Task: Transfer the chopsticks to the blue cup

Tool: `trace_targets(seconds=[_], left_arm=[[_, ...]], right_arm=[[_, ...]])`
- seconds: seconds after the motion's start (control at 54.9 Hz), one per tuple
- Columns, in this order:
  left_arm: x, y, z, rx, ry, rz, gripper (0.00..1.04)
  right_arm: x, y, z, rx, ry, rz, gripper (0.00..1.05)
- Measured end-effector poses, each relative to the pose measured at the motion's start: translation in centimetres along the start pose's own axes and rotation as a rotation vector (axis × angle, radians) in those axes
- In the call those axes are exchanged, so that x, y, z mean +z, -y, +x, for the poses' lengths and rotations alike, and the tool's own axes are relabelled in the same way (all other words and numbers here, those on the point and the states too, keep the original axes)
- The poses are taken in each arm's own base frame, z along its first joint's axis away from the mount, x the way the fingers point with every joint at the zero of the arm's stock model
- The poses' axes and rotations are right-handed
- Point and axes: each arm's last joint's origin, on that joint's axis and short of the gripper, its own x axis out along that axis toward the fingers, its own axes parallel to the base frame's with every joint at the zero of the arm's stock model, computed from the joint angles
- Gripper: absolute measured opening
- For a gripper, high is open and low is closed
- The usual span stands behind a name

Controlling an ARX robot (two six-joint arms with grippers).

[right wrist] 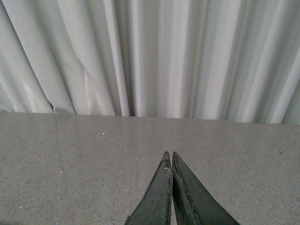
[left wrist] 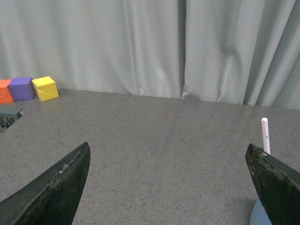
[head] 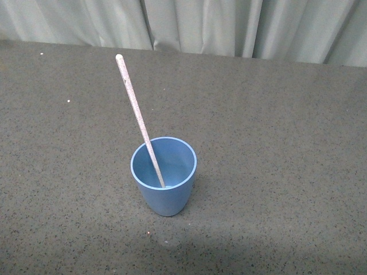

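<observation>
A: Chopsticks [head: 139,120] stand in the blue cup [head: 164,176], centre of the front view, leaning toward upper left. No readable writing.

B: Grippers?

A: Left gripper [left wrist: 168,183] spread wide, holding nothing; cup sits lower right by one finger. Right gripper [right wrist: 171,187] pressed together, empty, over bare desk [right wrist: 70,159].

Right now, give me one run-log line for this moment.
chopsticks: leaning inside blue cup | left gripper: open, empty | right gripper: shut, empty | table
</observation>
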Motion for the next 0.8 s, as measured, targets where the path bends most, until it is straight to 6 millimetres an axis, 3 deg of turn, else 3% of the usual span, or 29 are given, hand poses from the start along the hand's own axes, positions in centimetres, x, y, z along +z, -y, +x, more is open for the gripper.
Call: trace_targets(seconds=[0.474,0.638,0.802], left_arm=[[0.0,0.0,0.0,0.000,0.000,0.000,0.98],[0.0,0.0,0.0,0.000,0.000,0.000,0.98],[0.0,0.0,0.0,0.000,0.000,0.000,0.98]], right_arm=[[-0.3,0.0,-1.6,0.002,-0.006,-0.002,0.02],[-0.3,0.0,-1.6,0.002,-0.006,-0.002,0.26],[-0.3,0.0,-1.6,0.002,-0.006,-0.002,0.60]])
